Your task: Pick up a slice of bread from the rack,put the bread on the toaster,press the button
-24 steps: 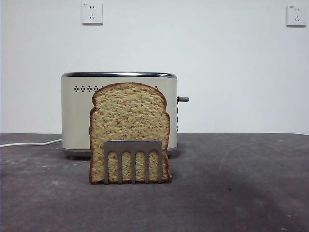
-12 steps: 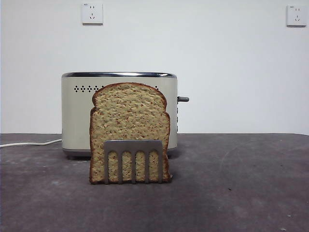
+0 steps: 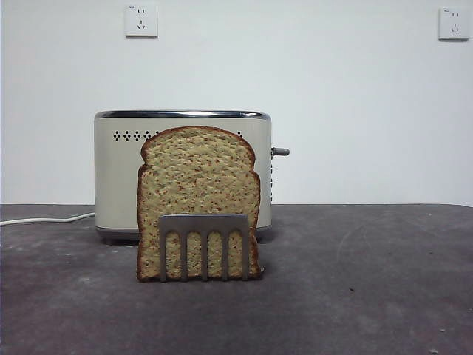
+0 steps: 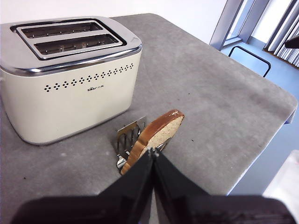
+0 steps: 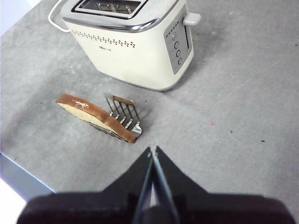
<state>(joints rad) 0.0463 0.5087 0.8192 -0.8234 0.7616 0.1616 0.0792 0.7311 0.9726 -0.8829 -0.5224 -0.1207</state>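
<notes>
Nearest the front camera, on the grey desk [image 3: 369,296], the rack [image 3: 204,246] holds the slice of bread [image 3: 198,185] upright on its edge, its domed crust rising well clear of the prongs, likely so a claw can pinch it from above. Just behind stands the toaster [image 3: 118,177], its two slots facing up and empty in the left wrist view, ready to take the slice. A tiny logo sits under its row of holes, too small to read. The button [image 3: 280,151] juts from its narrow end, raised and unpressed. On the far wall hang two sockets [image 3: 141,21]. Neither arm shows in the front view: the left claw [image 4: 153,156] and the right claw [image 5: 153,153] hover above the desk, each with jaws together and empty, so no step looks begun.
</notes>
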